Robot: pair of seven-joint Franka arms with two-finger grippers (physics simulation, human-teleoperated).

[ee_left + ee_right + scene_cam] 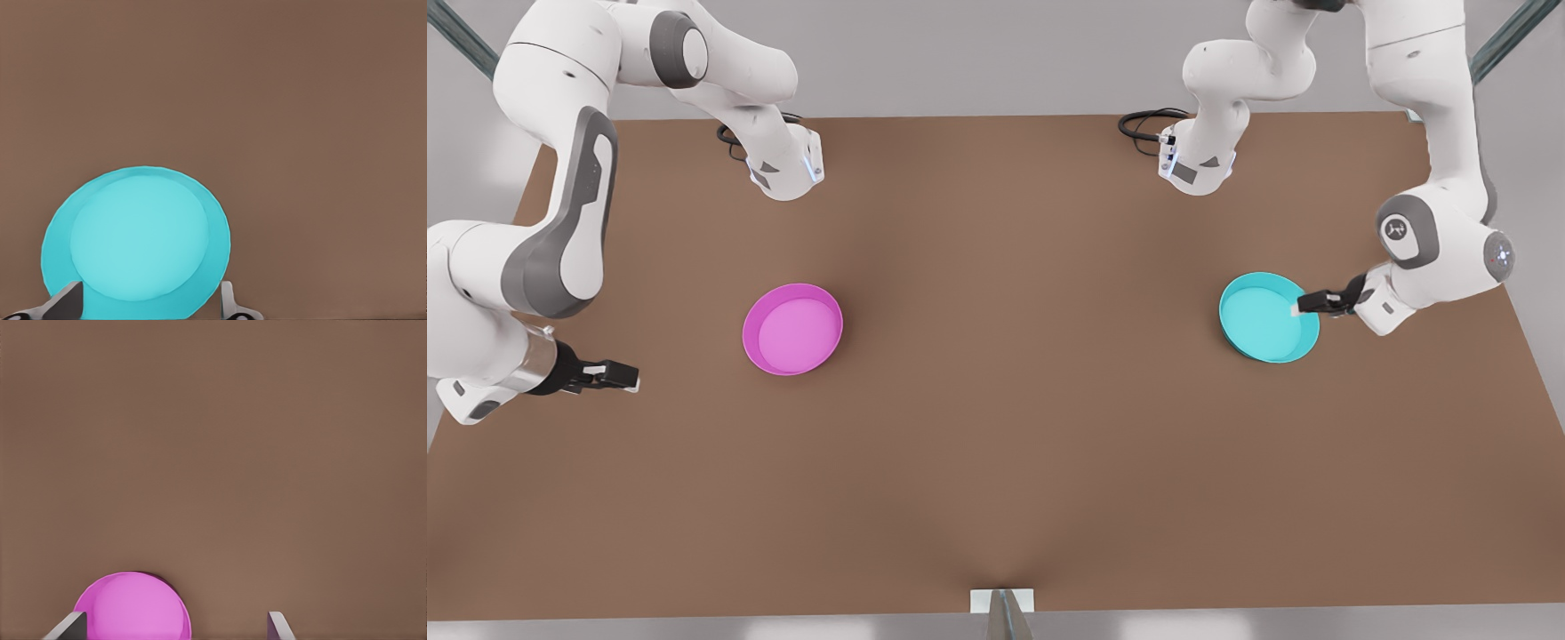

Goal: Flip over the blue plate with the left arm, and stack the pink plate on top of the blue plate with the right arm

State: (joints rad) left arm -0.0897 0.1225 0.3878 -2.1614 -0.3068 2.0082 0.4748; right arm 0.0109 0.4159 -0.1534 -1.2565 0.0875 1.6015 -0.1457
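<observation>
Plates and grippers at the start of a flip-and-stack task, described from the front view's near edge toward the far edge. Nearest, the right gripper [627, 376] hangs well apart from the pink plate [792, 329], at the front view's left; in the right wrist view its fingers [67, 628] stand spread with nothing between them, and the pink plate [133, 607] lies ahead, rim up on the brown table [996, 462]. This arm waits. Slightly farther, at the front view's right, the left gripper [1303, 304] reaches the rim of the blue plate [1263, 317]; in the left wrist view its fingers [67, 301] stand wide apart on either side of the blue plate [137, 240], not closed on it.

Handling, as a judgement: both plates look like thin rigid plastic, light, smooth and likely slippery, not fragile. The low upright rim is the only graspable feature; a pinch across the rim wall, one finger inside and one outside, would suit both the flip and the lift.

Hard to make out: whether the left fingertips touch the rim, since the front view shows them only at its edge and the wrist view cuts them off; the plates' undersides are hidden. Farthest, both arm bases [787, 169] stand at the table's rear.
</observation>
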